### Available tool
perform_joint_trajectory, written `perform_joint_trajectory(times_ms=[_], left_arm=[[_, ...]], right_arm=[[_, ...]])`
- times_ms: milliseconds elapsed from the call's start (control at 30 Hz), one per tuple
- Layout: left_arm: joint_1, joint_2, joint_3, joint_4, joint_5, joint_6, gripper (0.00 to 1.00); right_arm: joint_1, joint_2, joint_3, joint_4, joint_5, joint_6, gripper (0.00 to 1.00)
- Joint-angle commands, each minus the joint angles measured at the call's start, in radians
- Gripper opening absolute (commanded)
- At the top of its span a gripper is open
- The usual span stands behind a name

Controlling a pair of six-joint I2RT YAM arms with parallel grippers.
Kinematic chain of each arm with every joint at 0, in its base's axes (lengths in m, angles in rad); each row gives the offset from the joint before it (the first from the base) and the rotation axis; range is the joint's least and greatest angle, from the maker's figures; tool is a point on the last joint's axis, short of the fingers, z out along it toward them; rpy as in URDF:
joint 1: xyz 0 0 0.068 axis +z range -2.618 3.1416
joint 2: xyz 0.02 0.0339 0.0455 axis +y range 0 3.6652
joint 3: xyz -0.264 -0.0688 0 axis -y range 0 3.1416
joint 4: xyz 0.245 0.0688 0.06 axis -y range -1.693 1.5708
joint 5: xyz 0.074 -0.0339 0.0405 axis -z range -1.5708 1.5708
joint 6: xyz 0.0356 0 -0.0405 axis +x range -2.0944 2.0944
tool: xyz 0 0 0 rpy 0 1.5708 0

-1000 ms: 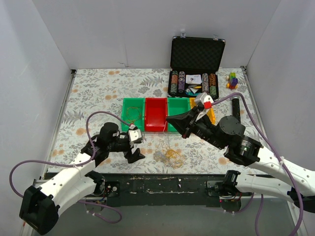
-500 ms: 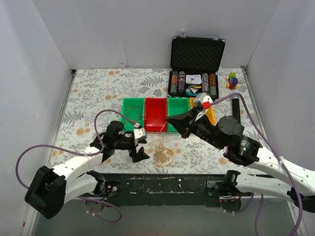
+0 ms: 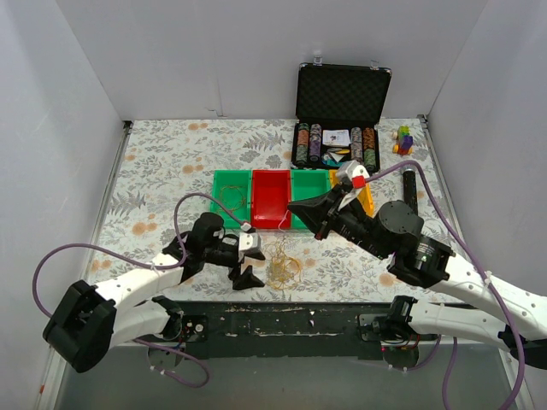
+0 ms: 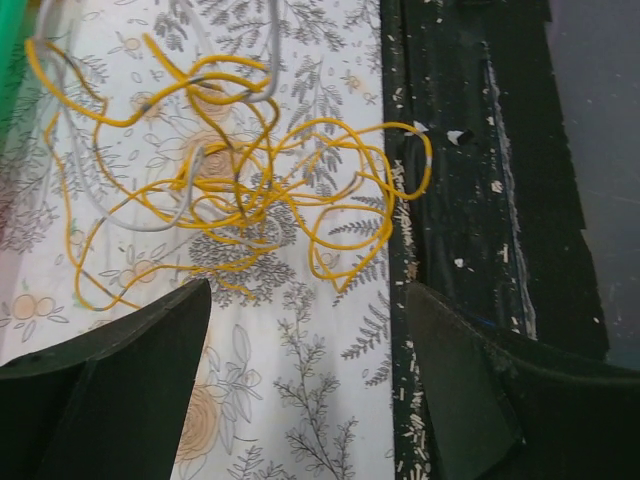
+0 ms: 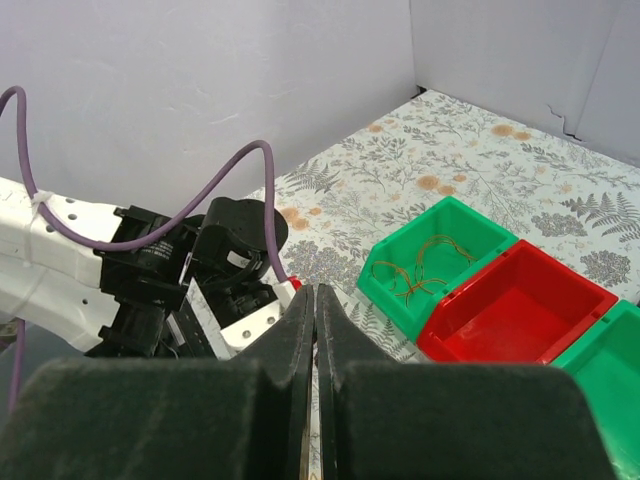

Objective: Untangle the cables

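The cables [image 3: 280, 261] are a small tangle of thin yellow and grey strands on the flowered table near its front edge. In the left wrist view the cables [image 4: 235, 175] lie just ahead of my fingers, and one yellow loop reaches onto the black edge strip. My left gripper [image 3: 249, 262] is open and empty, low over the table just left of the tangle; it also shows in the left wrist view [image 4: 300, 400]. My right gripper [image 3: 297, 208] is shut and hangs above and behind the tangle. Its fingers [image 5: 300, 340] press together with a thin grey strand between them.
A row of bins stands behind the tangle: a green bin [image 3: 229, 198] holding thin orange-brown wire loops, a red bin [image 3: 271, 198], another green bin [image 3: 308, 188] and a yellow one [image 3: 367, 202]. An open chip case [image 3: 340, 137] stands at the back. The black table edge [image 4: 480, 150] runs beside the cables.
My left gripper has moved right, up to the tangle. The tangle has drawn together and shifted a little left. The right arm has not moved.
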Motion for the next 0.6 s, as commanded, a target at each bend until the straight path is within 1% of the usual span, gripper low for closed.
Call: perform_joint_trajectory(times_ms=[0, 100, 200, 267, 333, 500, 567], left_arm=[[-0.037, -0.037, 0.031, -0.097, 0.055, 0.04, 0.78], [-0.08, -0.033, 0.034, -0.038, 0.015, -0.04, 0.73], [-0.111, -0.021, 0.038, 0.004, -0.038, -0.107, 0.72], [-0.117, -0.01, 0.034, 0.074, -0.069, -0.159, 0.7], [-0.123, -0.007, 0.023, 0.104, -0.084, -0.178, 0.69], [-0.129, -0.013, -0.011, 0.14, -0.179, -0.198, 0.68], [-0.129, -0.014, -0.017, 0.147, -0.192, -0.198, 0.68]], right_arm=[[0.002, 0.003, 0.055, 0.062, -0.002, 0.0, 0.01], [0.002, 0.011, 0.064, 0.063, 0.005, 0.001, 0.01], [0.002, 0.026, 0.089, 0.059, 0.016, -0.002, 0.01], [0.002, 0.036, 0.103, 0.057, 0.021, -0.003, 0.01], [0.002, 0.043, 0.119, 0.056, 0.027, -0.006, 0.01], [0.002, 0.059, 0.149, 0.059, 0.025, -0.015, 0.01], [0.002, 0.063, 0.156, 0.059, 0.021, -0.015, 0.01]])
